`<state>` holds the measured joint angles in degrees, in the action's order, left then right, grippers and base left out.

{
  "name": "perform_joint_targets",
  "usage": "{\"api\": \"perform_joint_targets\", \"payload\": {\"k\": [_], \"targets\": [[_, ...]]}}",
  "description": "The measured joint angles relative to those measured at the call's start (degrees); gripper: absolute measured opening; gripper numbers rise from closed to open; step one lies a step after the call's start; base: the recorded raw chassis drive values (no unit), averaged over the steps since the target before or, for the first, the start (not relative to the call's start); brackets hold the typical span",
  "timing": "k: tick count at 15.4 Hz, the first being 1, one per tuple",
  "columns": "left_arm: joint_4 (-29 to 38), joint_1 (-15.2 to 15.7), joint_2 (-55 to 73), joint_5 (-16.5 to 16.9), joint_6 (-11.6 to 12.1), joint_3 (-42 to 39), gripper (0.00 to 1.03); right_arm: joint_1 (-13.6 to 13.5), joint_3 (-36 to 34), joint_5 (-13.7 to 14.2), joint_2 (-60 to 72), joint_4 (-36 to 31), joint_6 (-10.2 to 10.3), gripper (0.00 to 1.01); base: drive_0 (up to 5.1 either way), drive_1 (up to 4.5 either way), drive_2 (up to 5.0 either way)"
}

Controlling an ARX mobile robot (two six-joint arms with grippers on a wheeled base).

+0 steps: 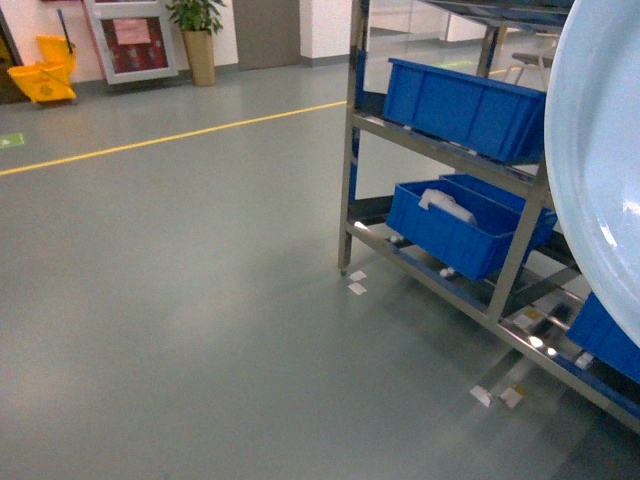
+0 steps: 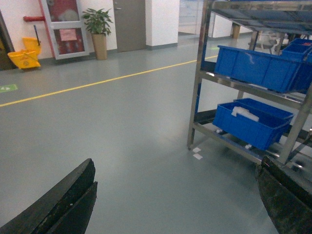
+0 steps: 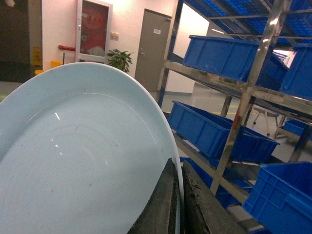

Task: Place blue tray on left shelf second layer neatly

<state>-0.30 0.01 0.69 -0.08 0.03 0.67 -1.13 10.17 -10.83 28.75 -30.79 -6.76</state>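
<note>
A warehouse or factory hall, by the look of it — a wide grey sealed floor (image 1: pixel 180 300) with a yellow lane line (image 1: pixel 170 138) painted across it. Ahead and right of the left gripper (image 2: pixel 175 195) a stainless-steel rack (image 2: pixel 197 87) carries deep blue crates (image 2: pixel 253 66). Far off to its left — a yellow mop bucket (image 2: pixel 23 56), a potted plant (image 2: pixel 99 27), a grey door (image 2: pixel 129 24).

blue crates (image 1: pixel 465 105), yellow mop bucket (image 1: pixel 44 78)

The blue tray (image 1: pixel 600 170) stands at the right, before the shelf (image 1: pixel 440 150); crates (image 1: pixel 465 105) sit on its tiers, a plant (image 1: pixel 197 35) far behind.
</note>
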Motion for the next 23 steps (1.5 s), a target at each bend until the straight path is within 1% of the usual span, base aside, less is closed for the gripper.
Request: {"api": "perform_joint_targets", "payload": {"k": [3,6,23], "targets": [[0.0,0.0,0.0,0.0,0.0,0.0,0.98,0.0,0.0,0.0,0.0,0.0,0.0,0.02,-1.6,-1.58,-1.6],[0.1,0.0,0.0,0.0,0.0,0.0,0.98,0.0,0.0,0.0,-0.4,-0.2,0.0,0.02,-1.8,1.62,-5.3],[0.0,0.0,0.0,0.0,0.0,0.0,0.98,0.0,0.0,0.0,-0.1,0.0,-0.2,0.02,-4.2,3.48,-3.8]]}}
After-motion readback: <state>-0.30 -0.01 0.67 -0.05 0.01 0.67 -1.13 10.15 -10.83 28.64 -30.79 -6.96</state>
